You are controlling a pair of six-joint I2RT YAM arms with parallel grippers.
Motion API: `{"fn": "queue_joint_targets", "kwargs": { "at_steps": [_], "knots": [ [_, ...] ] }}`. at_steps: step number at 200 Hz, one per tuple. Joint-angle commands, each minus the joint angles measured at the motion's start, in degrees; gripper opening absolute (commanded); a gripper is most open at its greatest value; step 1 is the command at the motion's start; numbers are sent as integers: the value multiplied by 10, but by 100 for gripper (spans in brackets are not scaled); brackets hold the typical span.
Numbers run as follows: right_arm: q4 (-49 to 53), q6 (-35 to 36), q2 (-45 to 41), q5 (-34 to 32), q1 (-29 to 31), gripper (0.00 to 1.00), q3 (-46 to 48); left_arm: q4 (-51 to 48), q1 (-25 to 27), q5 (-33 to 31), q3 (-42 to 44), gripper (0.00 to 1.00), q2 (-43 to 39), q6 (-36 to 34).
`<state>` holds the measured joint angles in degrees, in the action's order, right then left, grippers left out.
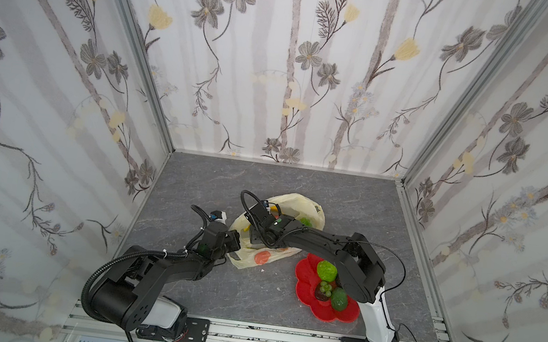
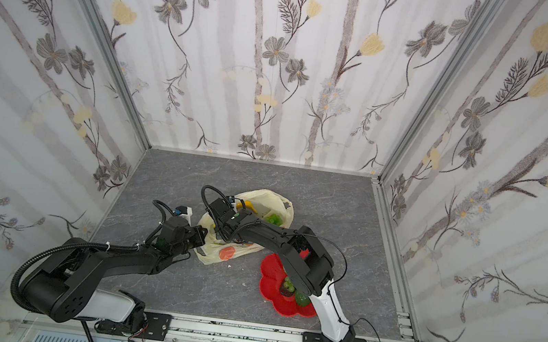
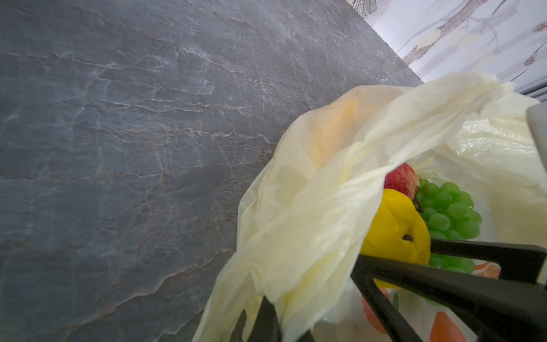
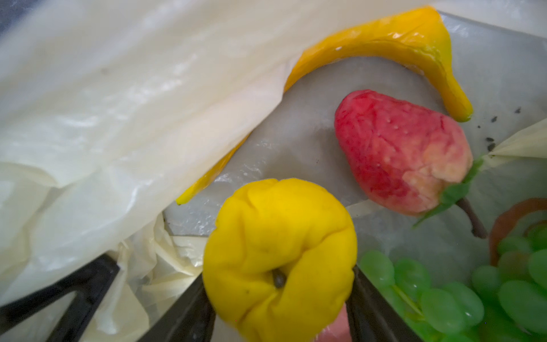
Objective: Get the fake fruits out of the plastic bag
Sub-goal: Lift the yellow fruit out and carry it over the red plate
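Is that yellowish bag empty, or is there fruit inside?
Not empty. In the right wrist view the plastic bag holds a banana, a strawberry, a grape bunch and a lemon.

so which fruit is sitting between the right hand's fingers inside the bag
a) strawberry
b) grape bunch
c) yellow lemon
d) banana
c: in the right wrist view the yellow lemon sits in the right hand, with a black finger against each side of it.

Lab test booth, aluminium frame [image 1: 279,337], wallpapered panels [image 1: 270,81]
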<state>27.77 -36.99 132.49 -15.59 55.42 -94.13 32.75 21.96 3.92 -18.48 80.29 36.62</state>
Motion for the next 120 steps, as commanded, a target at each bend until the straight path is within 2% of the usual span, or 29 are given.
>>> {"fn": "queue_joint_targets", "kwargs": {
  "at_steps": [1,39,98,120],
  "knots": [
    [-14,0,-6,-10,0,63,-4,10,-1,1,-5,0,1,0],
    [-27,23,-34,18,2,60,12,10,-1,-4,-5,0,7,-3],
    [-50,40,-177,30,5,60,114,12,-1,1,-7,0,9,-1],
    [-33,24,-229,25,5,59,144,12,-1,2,-5,0,3,-1]
  ]
}}
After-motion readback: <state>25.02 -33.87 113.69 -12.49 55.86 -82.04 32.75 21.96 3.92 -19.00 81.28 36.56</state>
